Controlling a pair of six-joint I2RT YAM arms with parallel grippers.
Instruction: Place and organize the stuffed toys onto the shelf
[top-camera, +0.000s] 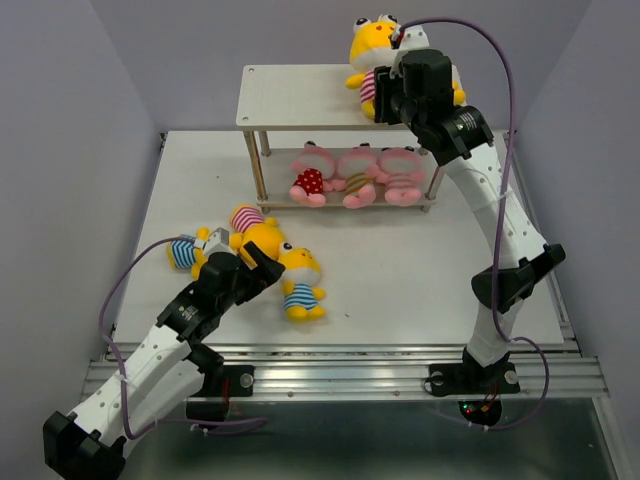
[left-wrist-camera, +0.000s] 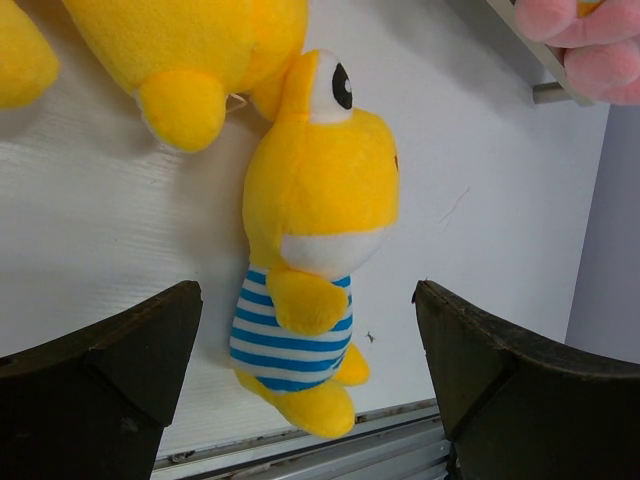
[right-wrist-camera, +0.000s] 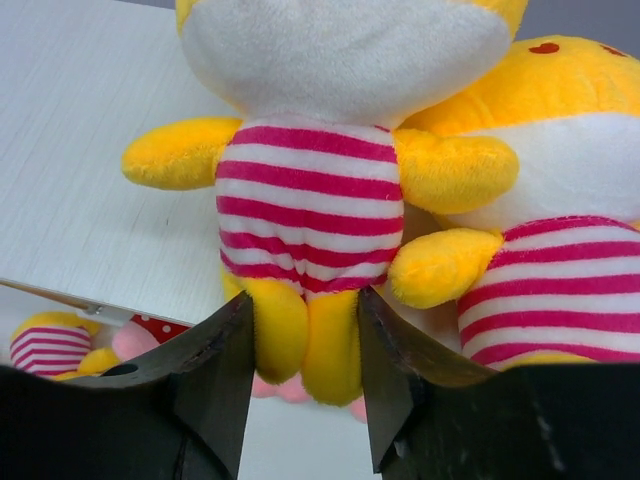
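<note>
The shelf (top-camera: 295, 95) stands at the back. Three pink toys (top-camera: 357, 178) sit in a row on its lower board. My right gripper (top-camera: 385, 95) is at the right end of the top board, opening around the legs of an upright yellow toy in a pink-striped shirt (right-wrist-camera: 310, 190). A second pink-striped yellow toy (right-wrist-camera: 560, 200) stands touching it on the right. My left gripper (top-camera: 255, 262) is open above a yellow blue-striped toy (left-wrist-camera: 315, 200) lying on the table. Beside it lie a pink-striped yellow toy (top-camera: 250, 225) and another blue-striped one (top-camera: 183, 250).
The left part of the shelf's top board (top-camera: 290, 100) is bare. The table's metal front rail (top-camera: 350, 350) runs just beyond the blue-striped toy's feet. Grey walls close in on the left, right and back.
</note>
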